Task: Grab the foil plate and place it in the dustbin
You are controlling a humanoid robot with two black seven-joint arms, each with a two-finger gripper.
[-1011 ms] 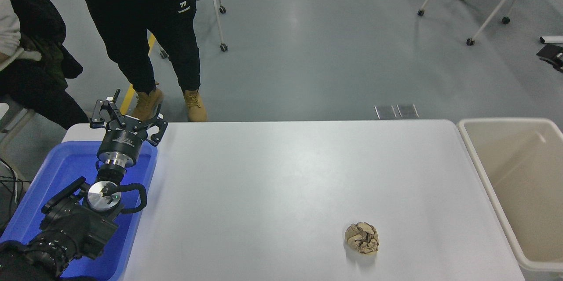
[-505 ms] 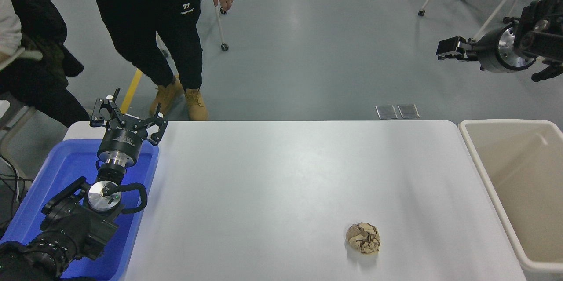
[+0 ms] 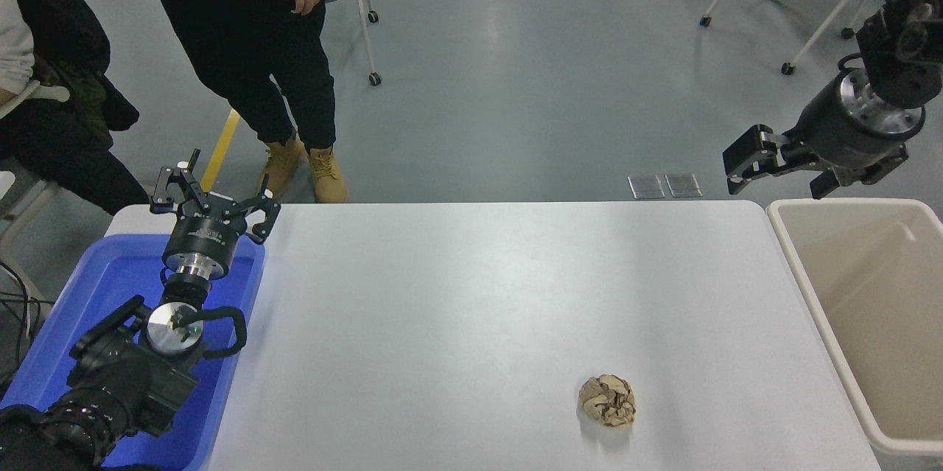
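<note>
Dustbin is standing right of the tabletop; right end effector is hovering above its far-left corner, fingers spread, holding nothing. Left end effector is resting spread-fingered over blue tray.

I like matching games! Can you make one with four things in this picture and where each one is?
Things:
1. paper ball
2. blue tray
3. dustbin
4. right gripper

Places:
A. at the table's right end
B. in the air by the table's far right corner
C. on the table, near its front right
D. at the table's left end, under the left arm

Pairs: 1-C, 2-D, 3-A, 4-B
</note>
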